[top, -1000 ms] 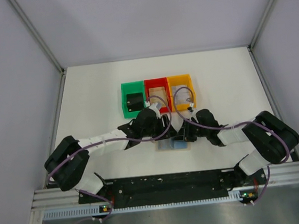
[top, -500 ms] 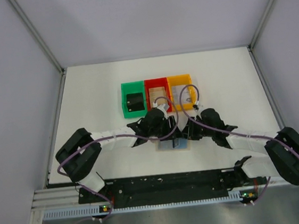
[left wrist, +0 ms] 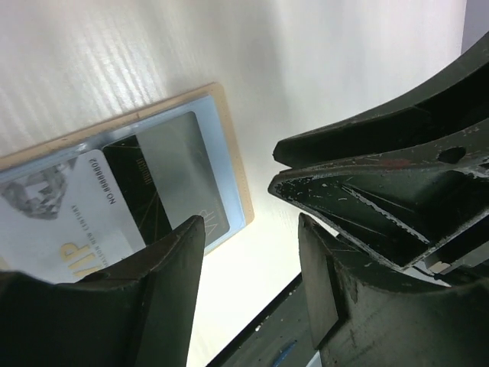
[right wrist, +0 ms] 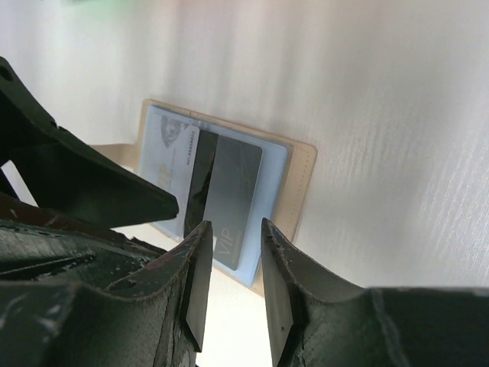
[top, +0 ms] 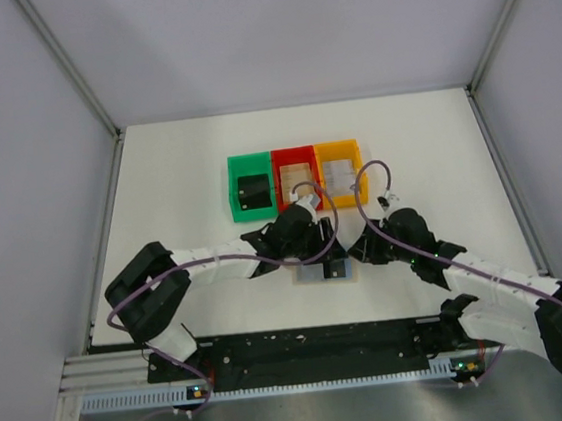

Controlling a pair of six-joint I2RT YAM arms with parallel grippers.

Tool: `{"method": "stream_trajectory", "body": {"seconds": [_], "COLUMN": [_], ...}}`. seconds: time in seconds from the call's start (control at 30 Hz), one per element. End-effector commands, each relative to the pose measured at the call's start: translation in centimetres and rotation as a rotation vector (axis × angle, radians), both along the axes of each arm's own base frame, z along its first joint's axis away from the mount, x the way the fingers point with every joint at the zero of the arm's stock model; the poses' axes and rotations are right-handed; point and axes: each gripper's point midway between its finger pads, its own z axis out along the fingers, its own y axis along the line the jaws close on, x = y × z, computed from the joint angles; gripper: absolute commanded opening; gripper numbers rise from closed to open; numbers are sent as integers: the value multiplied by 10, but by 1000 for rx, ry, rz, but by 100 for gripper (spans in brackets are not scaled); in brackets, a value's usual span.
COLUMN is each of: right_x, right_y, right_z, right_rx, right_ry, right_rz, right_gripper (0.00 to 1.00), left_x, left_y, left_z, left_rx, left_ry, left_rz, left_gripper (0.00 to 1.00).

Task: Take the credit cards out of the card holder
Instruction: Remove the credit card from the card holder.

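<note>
Card holder [top: 326, 272] lies open flat on the table [top: 178, 191], just near of the red bin [top: 293, 153]. Left gripper [left wrist: 248, 260] and right gripper [right wrist: 233, 245] hover over it, fingers apart, empty. Cards look thin, stiff and slick, so I'd pinch the dark card [right wrist: 233, 199] by its exposed edge.

so the card holder [right wrist: 276, 191] is tan outside, pale blue inside; dark grey card [right wrist: 233, 191], silvery white card [left wrist: 53, 208]; green bin [top: 236, 190], red bin [top: 293, 154], orange bin [top: 338, 147].

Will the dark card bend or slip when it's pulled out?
The dark card looks flat and thin, so it's probably stiff, not floppy. Its shiny face may be slippery. The thin card holder looks light, so it might drag along.
</note>
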Motion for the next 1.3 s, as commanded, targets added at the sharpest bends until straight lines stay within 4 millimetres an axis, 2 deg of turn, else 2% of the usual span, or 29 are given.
{"method": "stream_trajectory", "body": {"seconds": [0.0, 0.17, 0.37, 0.57, 0.73, 0.9, 1.1, 1.27], "right_x": [2, 2, 4, 1, -5, -5, -6, -6], "right_y": [11, 35, 47, 31, 22, 23, 23, 24], "right_z": [14, 26, 12, -25, -46, -48, -49, -48], "right_rx": [52, 156, 216, 212, 221, 214, 212, 214], "right_ry": [-33, -44, 3, 144, 224, 239, 240, 235], "right_rz": [49, 144, 182, 114, 83, 90, 96, 100], "right_gripper": [32, 32, 32, 31, 31, 31, 31, 31], "left_x": [16, 18, 17, 19, 15, 12, 11, 12], "left_y": [9, 20, 20, 18, 22, 23, 19, 16], "left_z": [32, 23, 3, -11, -28, -39, -34, -26], "left_rx": [-52, -33, -14, 16, 58, 97, 75, 40], "left_ry": [-105, -85, -46, -19, 15, 45, 53, 49], "left_rz": [65, 90, 84, 76, 73, 62, 47, 60], "left_gripper": [57, 58, 58, 58, 59, 59, 60, 51]}}
